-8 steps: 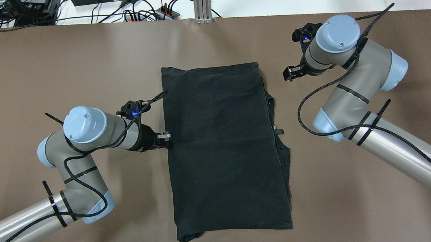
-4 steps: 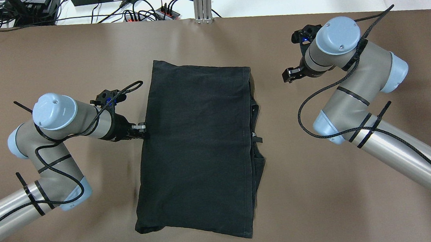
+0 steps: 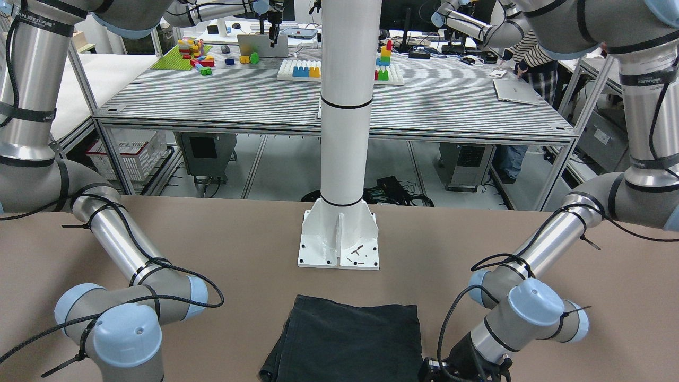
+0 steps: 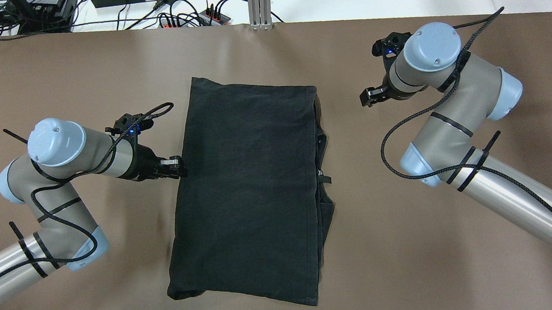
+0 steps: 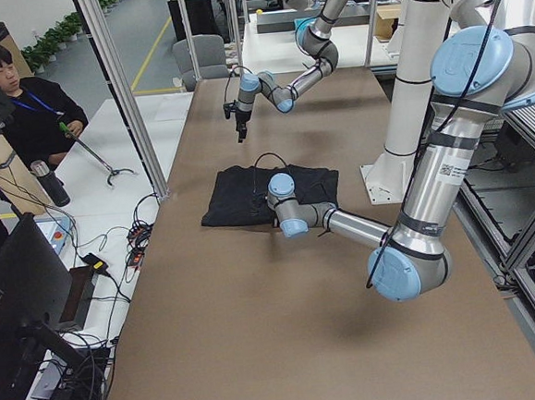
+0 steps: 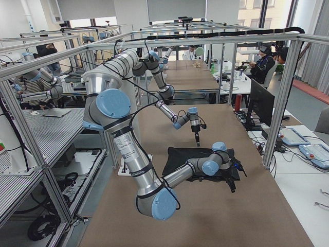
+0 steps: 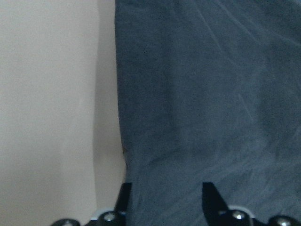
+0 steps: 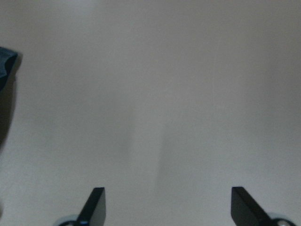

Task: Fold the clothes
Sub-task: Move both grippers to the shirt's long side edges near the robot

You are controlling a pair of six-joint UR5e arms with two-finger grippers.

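Moved: since a second ago you can see that the left arm (image 4: 58, 150) has pulled back toward its own side. The clothes (image 4: 248, 178) have slid with it and turned, so their near end now sits further left than their far end. The right arm (image 4: 452, 87) has barely shifted.
Tabletop (image 4: 45, 71): brown, and it carries the clothes near its middle.
White pillar (image 3: 345, 106): it stands on its base plate (image 3: 339, 249) at the robot's edge of the tabletop, close to the nearest hem of the clothes but apart from it.
Clothes: one dark folded rectangle lying flat and skewed, with uneven layers peeking out along its right edge.
Left end effector (image 4: 179, 167): you find it at the left edge of the clothes, fingers (image 7: 209, 200) partway open and still opening, letting go of that edge.
Right end effector (image 4: 367, 97): fingers spread wide over the tabletop, well apart from the far right corner of the clothes.
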